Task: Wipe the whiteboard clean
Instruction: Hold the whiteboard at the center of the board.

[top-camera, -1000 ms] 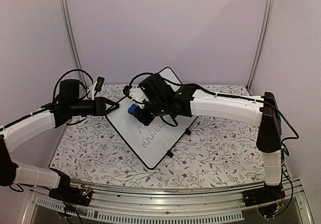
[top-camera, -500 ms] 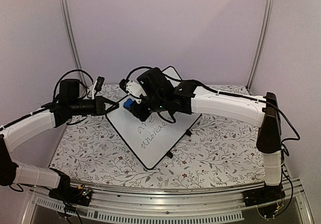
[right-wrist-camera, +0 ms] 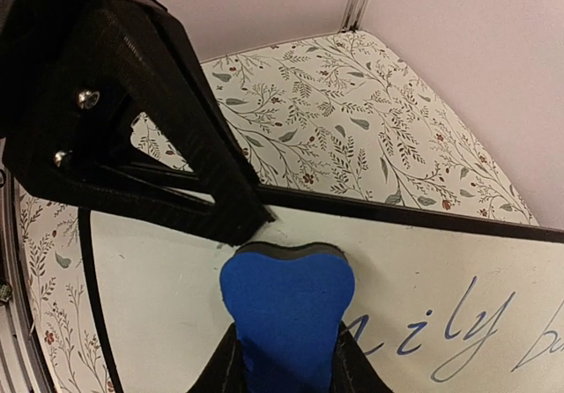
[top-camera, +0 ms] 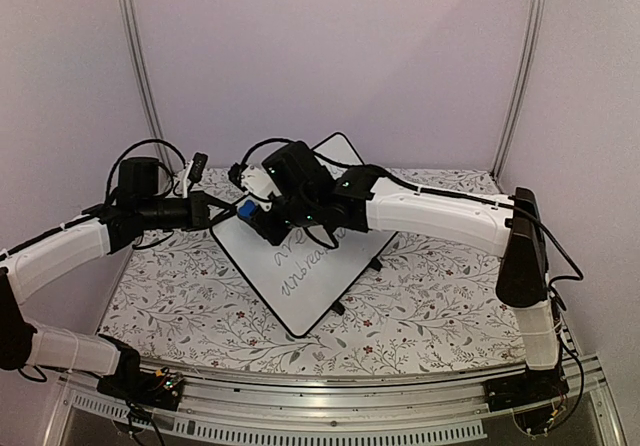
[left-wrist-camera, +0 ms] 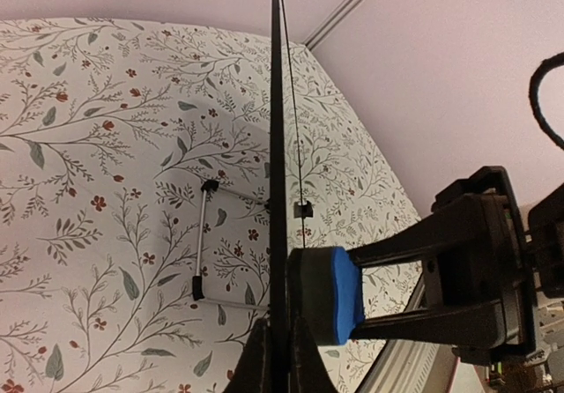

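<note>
You are looking at the whiteboard propped cornerwise above the flowered bench, with one corner pointing at the arm bases and the opposite corner at the back wall. Your left end effector is biting down on the board's left corner. Its fingers are fully closed on the thin black rim, and the left wrist view is showing that rim edge-on between them.

Your right end effector is squeezing a blue eraser and is nearly closed around it. It is pressing the eraser's dark felt face against the white surface just inside that same left corner. The two end effectors are crowding each other there. In the right wrist view the left one's black finger is ending just beside the eraser's tip, so you are getting hardly any room at that edge.

The handwriting is running across the middle of the board, starting just right of the eraser and heading toward the right corner. The right arm is reaching in over the board's upper right edge. Small black clip feet are sticking out past the lower right edge. Beyond the near and right edges, bare bench cloth is showing.
</note>
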You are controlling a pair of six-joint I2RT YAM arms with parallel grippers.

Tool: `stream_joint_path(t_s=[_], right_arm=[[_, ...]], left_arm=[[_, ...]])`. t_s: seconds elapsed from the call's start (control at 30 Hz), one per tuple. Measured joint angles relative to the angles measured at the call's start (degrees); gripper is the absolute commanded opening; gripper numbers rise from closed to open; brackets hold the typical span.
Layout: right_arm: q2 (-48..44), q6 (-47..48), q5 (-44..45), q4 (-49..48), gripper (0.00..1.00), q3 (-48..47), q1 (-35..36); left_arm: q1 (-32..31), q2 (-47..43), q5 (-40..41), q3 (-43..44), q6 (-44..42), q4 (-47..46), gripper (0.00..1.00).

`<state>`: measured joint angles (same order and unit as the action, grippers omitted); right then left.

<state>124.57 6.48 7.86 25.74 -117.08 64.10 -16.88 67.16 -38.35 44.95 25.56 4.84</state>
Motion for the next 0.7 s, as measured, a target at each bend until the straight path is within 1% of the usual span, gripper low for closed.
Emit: stream_joint_path(t_s=[0.23, 0.4, 0.7], right_arm=[[-0.02, -0.02, 0.61, -0.98, 0.15, 1.07, 0.35], [-1.42, -0.07, 0.85, -3.26, 0.14, 5.14, 0.42], [-4.33, -0.5, 2.08, -4.42, 0.14, 11.43, 0.55]], left_arm=[[0.02, 0.0, 0.2, 0.0, 0.22, 0.09, 0.0], [0.02, 0.0, 0.7, 0.0, 0.42, 0.31, 0.0], [0.02, 0.0, 0.7, 0.0, 0.42, 0.28, 0.0]])
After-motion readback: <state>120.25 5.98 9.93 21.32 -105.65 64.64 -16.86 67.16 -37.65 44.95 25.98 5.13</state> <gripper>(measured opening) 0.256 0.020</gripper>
